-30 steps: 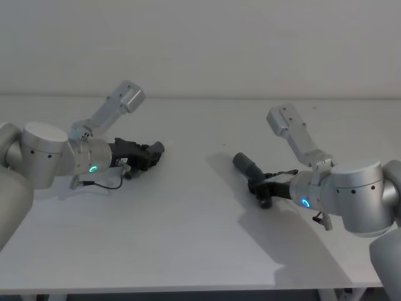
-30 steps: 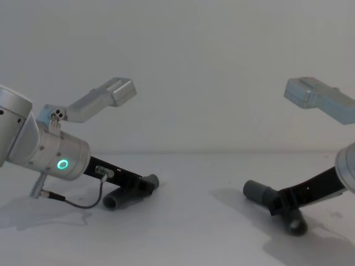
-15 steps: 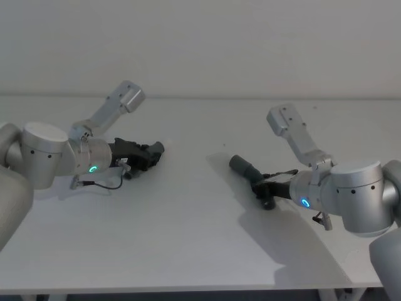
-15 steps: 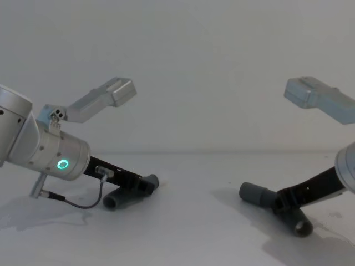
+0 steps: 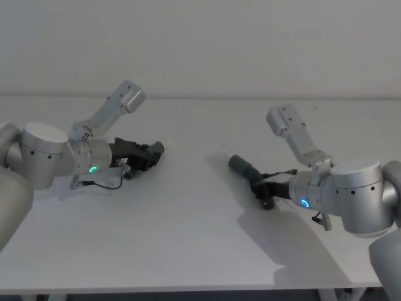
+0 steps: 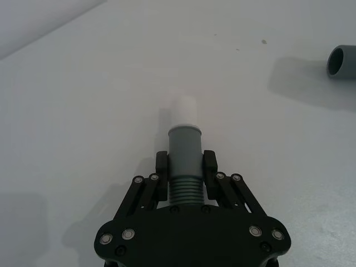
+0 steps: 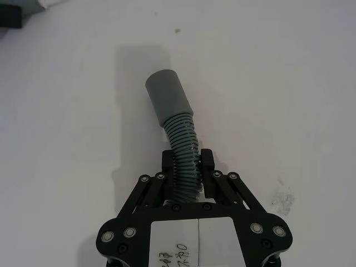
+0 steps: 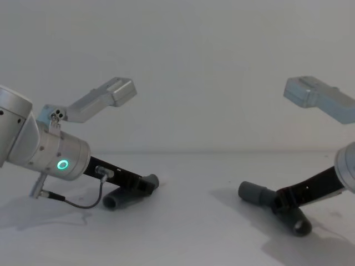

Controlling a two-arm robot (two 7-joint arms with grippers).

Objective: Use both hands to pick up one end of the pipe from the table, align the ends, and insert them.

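1. Grey ribbed slimmer piece (image 6: 184, 147), centre-left in the head view, is clamped in the closed left hand (image 6: 185, 167), low at the tabletop (image 5: 188, 219). Its whitish tip (image 6: 183, 110) points toward frame centre.
2. Thicker piece (image 7: 182, 139), centre-right, is pinched on its ribs by the right hand (image 7: 187, 167). Its long axis runs obliquely, socket cuff (image 7: 167, 94) aimed upper left.
3. Risk: the axes are not collinear and the ends are well apart. Flexing ribs could send the tip against the socket rim.

Dim, even light; soft grey shadows
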